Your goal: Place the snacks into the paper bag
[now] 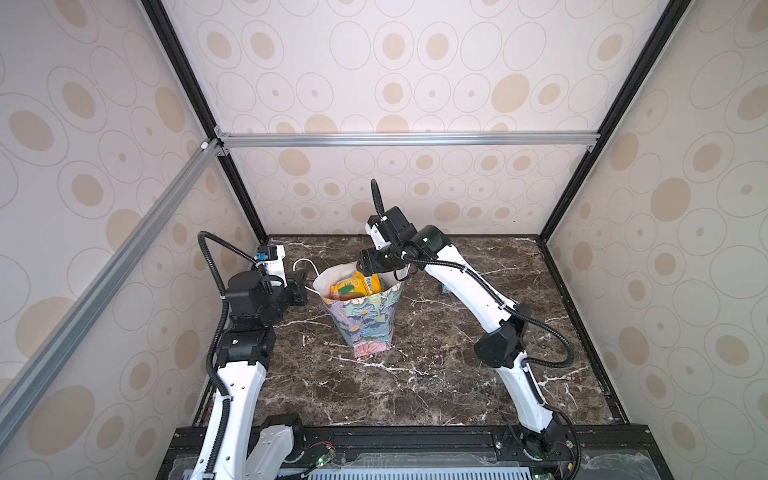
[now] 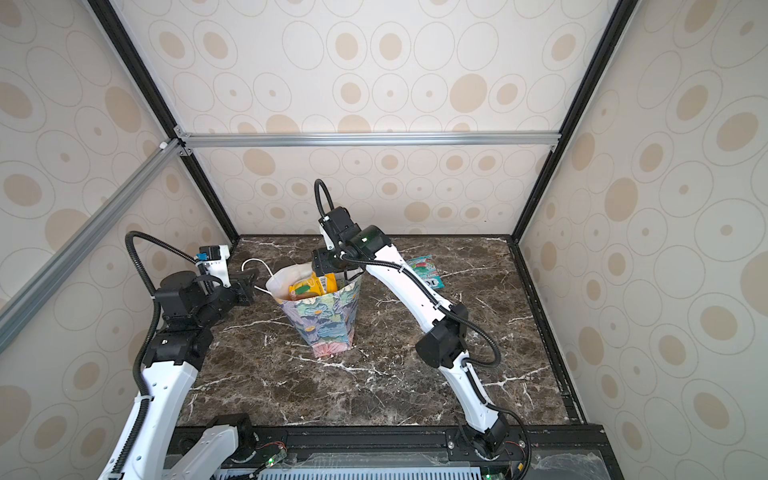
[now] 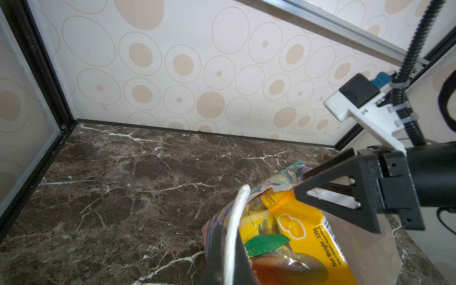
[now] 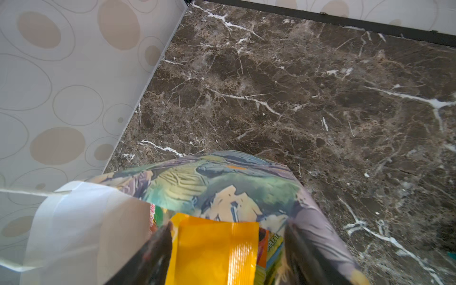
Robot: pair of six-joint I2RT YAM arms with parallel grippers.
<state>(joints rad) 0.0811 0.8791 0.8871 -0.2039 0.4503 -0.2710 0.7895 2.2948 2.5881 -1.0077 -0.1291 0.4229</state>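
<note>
- On the left, the left gripper (image 1: pixel 306 286) is clamped tight on the white cord handle (image 1: pixel 301 262) of the bag. In the left wrist view the cord (image 3: pixel 236 217) runs straight between its dark fingers (image 3: pixel 214 256).
- Just beside that claw, near the middle of the marble table (image 1: pixel 415 374), the paper bag (image 1: pixel 365 328) stands upright with its mouth wide and its white lining showing; both top views show its floral outside (image 2: pixel 328 324).
- A yellow packet (image 1: pixel 356 285) sits in the bag, its upper part poking above the rim. The left wrist view shows a mango picture and weight print on it (image 3: pixel 291 229).
- Other bright packets (image 4: pixel 271 243) lie under it inside the bag.
- The right gripper (image 1: pixel 372 274) hangs over the far side of the mouth, pointing down. Its fingers (image 4: pixel 155 254) are spread wide on either side of the yellow packet's top edge (image 4: pixel 214 251), not pinching it.
- Further right, behind the right arm, a teal packet (image 2: pixel 424 272) lies flat on the table, well apart from the bag.
</note>
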